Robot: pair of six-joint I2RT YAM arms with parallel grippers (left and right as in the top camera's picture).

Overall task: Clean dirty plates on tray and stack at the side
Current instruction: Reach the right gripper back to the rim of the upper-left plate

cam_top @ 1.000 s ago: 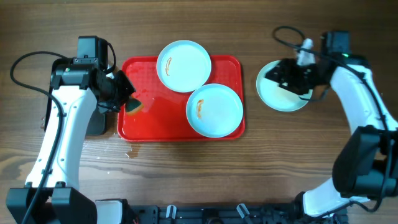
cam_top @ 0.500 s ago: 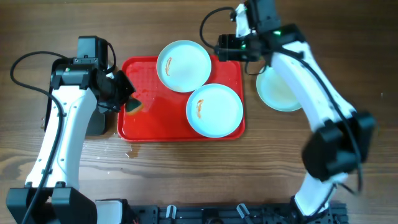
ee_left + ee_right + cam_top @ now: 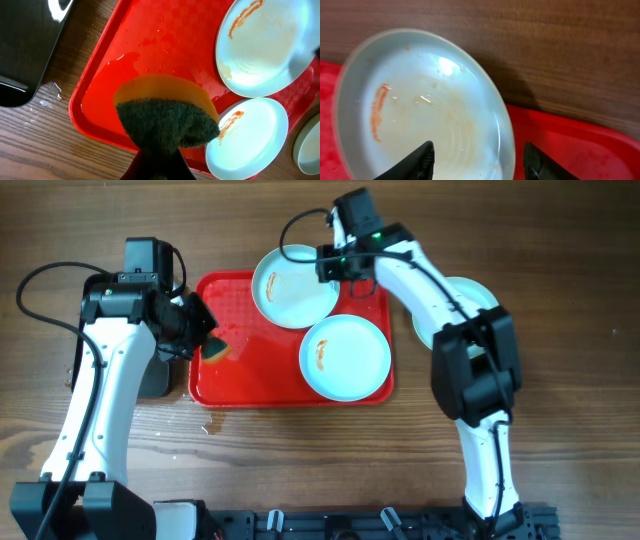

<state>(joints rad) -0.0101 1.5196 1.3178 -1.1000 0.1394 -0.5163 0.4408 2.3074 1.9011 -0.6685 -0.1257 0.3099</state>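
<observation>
Since the right tool (image 3: 477, 161) hangs with its jaws wide apart and nothing in them, one finger over the far plate (image 3: 420, 100) and the other just outside its rim, I take it to be lining up to pinch that edge. The arm only has to reach over the tray's back right corner to get there, as this plate lies at the tray's back edge.

The left tool (image 3: 157, 156) is closed on a sponge (image 3: 165, 117), yellow with the dark scouring face forward. It holds the sponge well above the tray's wet left end, which looks to me like waiting while the other arm brings a plate.

The far plate is pale with a bluish rim, glossy and damp, with a thin reddish-brown streak down one side. The near plate (image 3: 345, 357), also on the tray, has a similar smear. A third plate (image 3: 309, 145) sits off the tray on the counter (image 3: 300, 460) at the right. I can see no marks on the part that shows.
</observation>
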